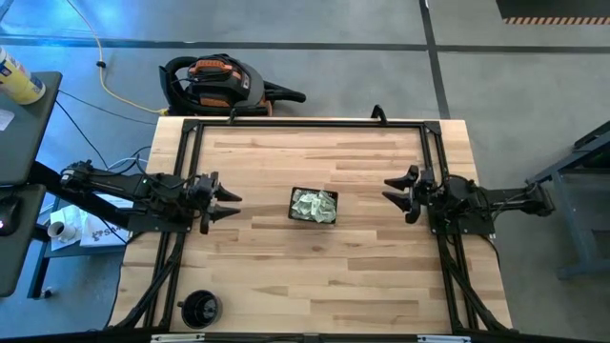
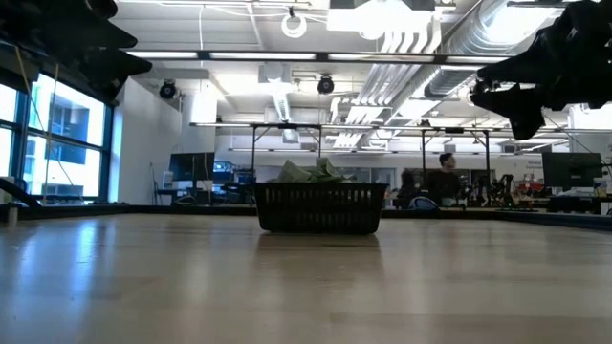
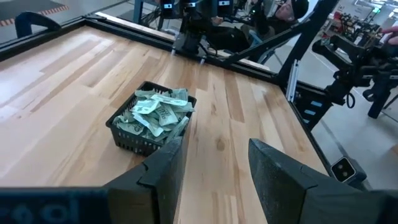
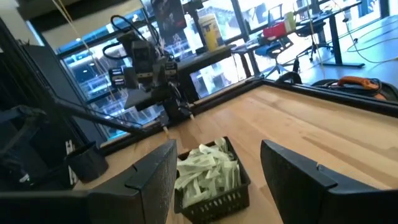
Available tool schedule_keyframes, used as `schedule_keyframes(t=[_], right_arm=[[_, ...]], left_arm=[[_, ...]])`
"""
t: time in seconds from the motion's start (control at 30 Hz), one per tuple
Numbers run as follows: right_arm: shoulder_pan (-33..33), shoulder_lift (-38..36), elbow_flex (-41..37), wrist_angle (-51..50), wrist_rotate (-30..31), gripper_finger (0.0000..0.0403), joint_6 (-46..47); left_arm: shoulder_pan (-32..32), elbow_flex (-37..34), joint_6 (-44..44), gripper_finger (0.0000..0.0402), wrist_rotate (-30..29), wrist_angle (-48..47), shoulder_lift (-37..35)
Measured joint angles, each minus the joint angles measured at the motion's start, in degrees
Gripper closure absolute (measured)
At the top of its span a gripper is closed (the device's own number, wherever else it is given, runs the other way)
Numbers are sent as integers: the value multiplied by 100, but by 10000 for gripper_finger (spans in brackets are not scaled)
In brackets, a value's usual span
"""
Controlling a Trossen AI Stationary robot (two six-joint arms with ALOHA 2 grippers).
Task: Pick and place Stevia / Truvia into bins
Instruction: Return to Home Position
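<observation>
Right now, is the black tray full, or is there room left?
Full: the Stevia sachets heap above the rim of the black tray. The left gripper and right gripper wait open on either side.

I find no text I can read. The print on the green sachets (image 3: 157, 113) heaped in the black tray (image 3: 129, 139) is too small to make out.

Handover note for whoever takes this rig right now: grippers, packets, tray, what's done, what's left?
Left gripper: open, empty, raised over the table's left side.
Right gripper: open, empty, raised over the right side.
Stevia packets: heaped in the black tray at mid-table.
Done: no loose packet shows on the table.
Left: seemingly nothing to pick; only parking the arms.
</observation>
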Motion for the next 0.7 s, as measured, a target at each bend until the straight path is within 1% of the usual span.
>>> schedule_keyframes(t=[0.2, 0.33, 0.4, 0.5, 0.63, 0.7], right_arm=[[75, 9, 0, -9, -5, 181, 2], [703, -126, 0, 84, 194, 181, 2], [1024, -185, 0, 7, 168, 181, 0], [1286, -185, -2, -56, -227, 181, 2], [1183, -179, -2, -164, -964, 181, 2], [1152, -161, -2, -191, -1188, 181, 3]], left_arm=[[0, 0, 431, 186, 2, 1, 0], [0, 0, 575, 186, 4, 3, 0], [0, 0, 590, 185, 4, 3, 0], [0, 0, 669, 185, 4, 3, 2], [0, 0, 676, 185, 4, 3, 4], [0, 0, 614, 185, 4, 3, 4]])
